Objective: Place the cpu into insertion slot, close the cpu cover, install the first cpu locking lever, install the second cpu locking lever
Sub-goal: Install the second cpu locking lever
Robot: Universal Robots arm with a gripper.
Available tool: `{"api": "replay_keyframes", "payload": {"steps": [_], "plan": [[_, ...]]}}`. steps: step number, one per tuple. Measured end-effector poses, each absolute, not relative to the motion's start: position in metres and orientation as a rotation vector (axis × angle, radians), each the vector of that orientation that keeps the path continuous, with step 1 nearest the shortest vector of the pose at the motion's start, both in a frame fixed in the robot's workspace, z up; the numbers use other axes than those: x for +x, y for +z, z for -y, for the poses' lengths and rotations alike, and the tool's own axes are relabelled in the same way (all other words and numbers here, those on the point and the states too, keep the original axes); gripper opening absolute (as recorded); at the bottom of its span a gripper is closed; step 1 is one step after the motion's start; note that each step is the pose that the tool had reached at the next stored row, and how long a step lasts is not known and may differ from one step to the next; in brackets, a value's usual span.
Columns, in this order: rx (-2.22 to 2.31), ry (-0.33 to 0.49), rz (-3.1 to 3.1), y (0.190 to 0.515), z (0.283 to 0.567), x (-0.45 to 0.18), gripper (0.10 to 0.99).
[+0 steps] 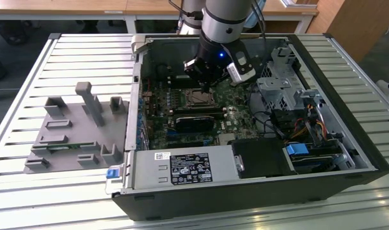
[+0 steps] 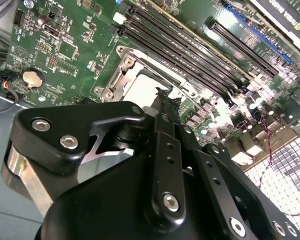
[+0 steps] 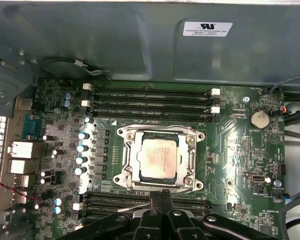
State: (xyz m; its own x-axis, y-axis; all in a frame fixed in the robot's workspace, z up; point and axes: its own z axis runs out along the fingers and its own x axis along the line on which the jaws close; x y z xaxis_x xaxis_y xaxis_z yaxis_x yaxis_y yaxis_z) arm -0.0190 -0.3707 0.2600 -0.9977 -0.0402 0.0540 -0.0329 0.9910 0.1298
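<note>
The cpu [image 3: 159, 159], a silver-grey square chip, lies flat in the insertion slot [image 3: 121, 179] on the green motherboard. The cpu cover [image 3: 130, 162], a silvery frame, lies down around the chip. A thin metal lever [image 3: 132, 206] runs along the socket's edge nearest the gripper. My gripper [image 3: 162, 196] hovers just over that edge with its black fingers pressed together and nothing visible between them. In the second wrist view the fingertips [image 2: 165, 97] hang over the chip [image 2: 140, 86]. The exterior view has the gripper [image 1: 204, 85] directly above the socket [image 1: 198, 97].
Long black memory slots [image 3: 150, 100] flank the socket on both sides. The open computer case [image 1: 348, 143] holds a drive cage [image 1: 280, 88], cables and a power supply [image 1: 181, 170]. A grey fixture [image 1: 79, 127] stands on the slatted table at the exterior view's left.
</note>
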Motion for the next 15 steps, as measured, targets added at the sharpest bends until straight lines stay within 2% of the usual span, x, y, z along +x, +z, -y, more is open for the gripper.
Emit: {"api": "replay_keyframes", "payload": {"steps": [15], "plan": [[0.036,-0.213,3.079,0.2526,0.3709,-0.019,0.11]]}}
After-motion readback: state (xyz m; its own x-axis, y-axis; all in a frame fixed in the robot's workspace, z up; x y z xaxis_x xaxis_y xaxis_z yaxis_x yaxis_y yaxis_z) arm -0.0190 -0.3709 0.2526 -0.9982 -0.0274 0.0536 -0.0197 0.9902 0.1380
